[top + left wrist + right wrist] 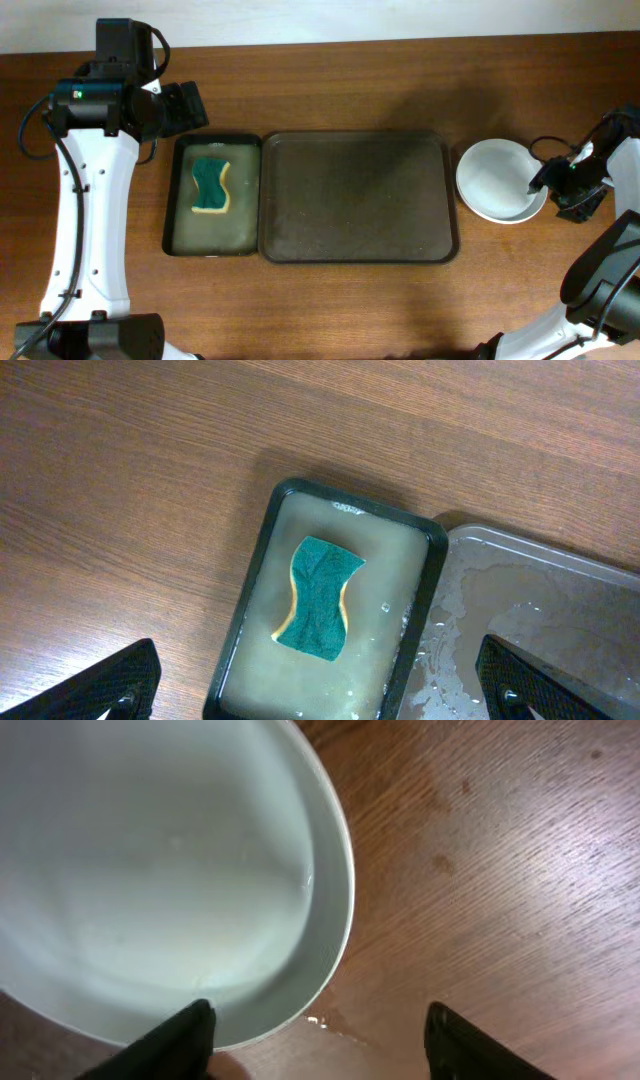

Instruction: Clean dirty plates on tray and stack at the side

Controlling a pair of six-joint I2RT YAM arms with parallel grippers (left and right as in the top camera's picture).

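Note:
The dark brown tray (355, 197) lies in the middle of the table with nothing on it, and its surface is wet (560, 610). A white plate (497, 178) rests on the wood to the right of the tray. It shows no red smear (160, 870), and I cannot tell whether others lie under it. My right gripper (545, 185) is at the plate's right rim. It stands open (320, 1020), one finger over the rim and the other over bare wood, gripping nothing. My left gripper (190, 105) hangs open (318, 650) above the small black tray, holding nothing.
A small black tray (180, 200) of cloudy water lies against the brown tray's left side, with a green and yellow sponge (210, 184) in it. In the left wrist view the sponge (318, 598) sits mid-tray. A small wet patch (330, 1020) lies beside the plate.

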